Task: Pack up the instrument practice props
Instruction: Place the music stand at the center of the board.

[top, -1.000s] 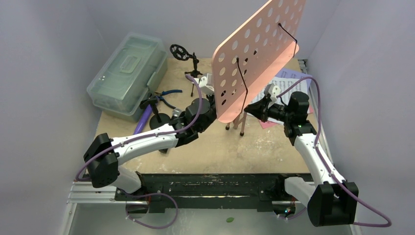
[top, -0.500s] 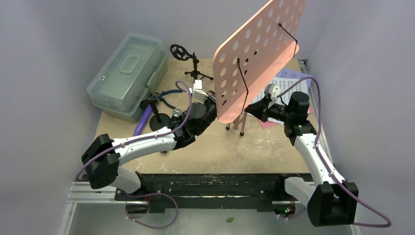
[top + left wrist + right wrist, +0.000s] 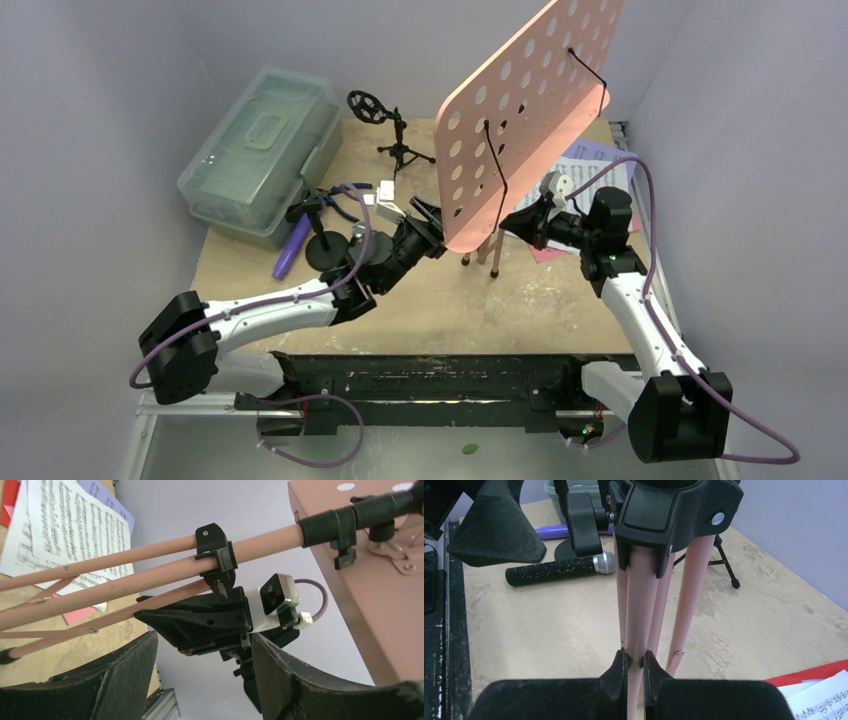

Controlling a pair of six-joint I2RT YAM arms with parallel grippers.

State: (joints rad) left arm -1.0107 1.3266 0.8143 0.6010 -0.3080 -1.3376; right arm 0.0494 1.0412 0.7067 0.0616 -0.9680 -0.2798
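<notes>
- While my right gripper (image 3: pixel 635 664) is pinched tight on one thin pink leg of the music rack (image 3: pixel 530 105), the rack stands with its feet on the table (image 3: pixel 440 305). Its perforated board tilts high above both arms.
- My left gripper (image 3: pixel 428 218) is spread well apart with nothing in it. It sits just left of the rack's bundled legs, and its wrist view looks past those legs at the right gripper on the far side.
- I see the black-silver microphone (image 3: pixel 559 569) lying flat on the table left of the legs, near the purple microphone (image 3: pixel 293 247).
- One black mic tripod (image 3: pixel 400 145) stands further back, near the clear greenish case (image 3: pixel 262 150).
- My sheet-music pages (image 3: pixel 598 162) lie at the right, beyond the right arm.
</notes>
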